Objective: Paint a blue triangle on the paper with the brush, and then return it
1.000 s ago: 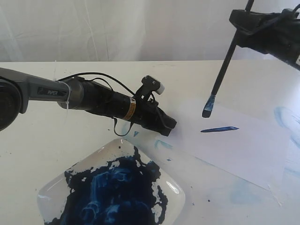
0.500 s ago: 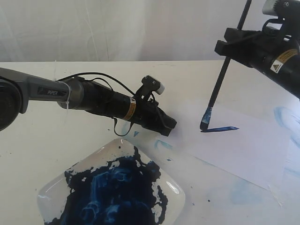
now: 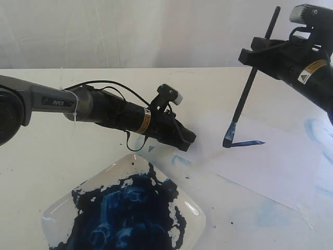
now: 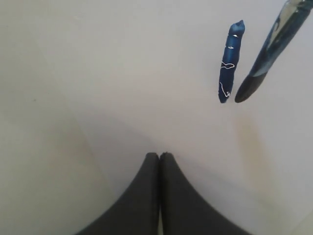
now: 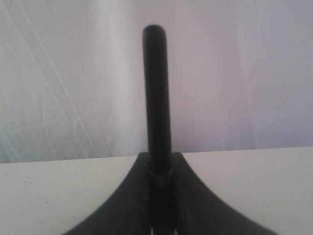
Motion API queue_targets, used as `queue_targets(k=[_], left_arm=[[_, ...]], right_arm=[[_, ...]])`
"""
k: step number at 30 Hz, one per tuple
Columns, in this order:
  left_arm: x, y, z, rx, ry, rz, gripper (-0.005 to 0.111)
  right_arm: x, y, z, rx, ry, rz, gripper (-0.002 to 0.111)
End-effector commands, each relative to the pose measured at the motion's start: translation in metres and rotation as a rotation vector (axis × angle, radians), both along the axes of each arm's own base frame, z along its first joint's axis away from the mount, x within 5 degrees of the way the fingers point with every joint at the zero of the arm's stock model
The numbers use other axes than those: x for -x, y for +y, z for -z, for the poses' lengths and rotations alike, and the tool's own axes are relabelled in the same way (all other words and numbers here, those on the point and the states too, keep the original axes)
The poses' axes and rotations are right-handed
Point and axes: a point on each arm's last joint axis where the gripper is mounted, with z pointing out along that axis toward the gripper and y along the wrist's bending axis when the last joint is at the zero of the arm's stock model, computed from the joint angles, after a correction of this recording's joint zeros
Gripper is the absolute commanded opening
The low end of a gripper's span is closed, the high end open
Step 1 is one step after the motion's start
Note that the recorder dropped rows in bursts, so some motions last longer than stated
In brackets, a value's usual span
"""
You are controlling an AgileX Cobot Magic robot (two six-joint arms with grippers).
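We see the right fingers (image 3: 255,56) clamped on the black handle of the brush (image 3: 244,99), gripping it high up so that a short length of handle sticks out above them. In the right wrist view that handle (image 5: 155,88) rises straight from between the fingers (image 5: 146,166). The brush leans down and to the left. Its blue-stained tip seems to touch the paper (image 3: 276,161) at the left end of a short, dark blue stroke (image 3: 244,143), though the contact is hard to confirm.

The left fingers (image 3: 187,139) are pressed together and hold nothing, low by the left edge of the paper. The left wrist view shows them (image 4: 156,161) shut, with the stroke (image 4: 230,63) and brush tip (image 4: 269,49) beyond. The paper lies on the right of the counter (image 3: 41,156). A dish (image 3: 193,209) smeared with blue paint sits at the near left.
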Motion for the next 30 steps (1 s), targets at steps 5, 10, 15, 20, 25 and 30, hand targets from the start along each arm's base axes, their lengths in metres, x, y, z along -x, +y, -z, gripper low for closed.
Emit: queue_targets(k=[5, 10, 15, 20, 25, 30], left_arm=[[0.0, 0.002, 0.001, -0.01, -0.001, 0.008, 0.0], [0.0, 0.002, 0.001, -0.01, -0.001, 0.008, 0.0], [0.0, 0.002, 0.001, -0.01, -0.001, 0.008, 0.0], [0.0, 0.002, 0.001, -0.01, -0.001, 0.008, 0.0], [0.0, 0.002, 0.001, -0.01, -0.001, 0.008, 0.0], [0.0, 0.002, 0.001, -0.01, -0.001, 0.008, 0.0]], right_arm=[[-0.002, 0.001, 0.005, -0.005, -0.014, -0.005, 0.0], [-0.004, 0.002, 0.013, 0.007, 0.019, -0.002, 0.0], [-0.003, 0.001, 0.014, 0.021, 0.046, 0.005, 0.0], [-0.001, -0.001, 0.015, 0.046, 0.092, 0.017, 0.0], [0.001, -0.002, 0.011, 0.056, 0.092, 0.021, 0.0], [0.001, -0.004, 0.012, 0.08, 0.111, 0.029, 0.0]])
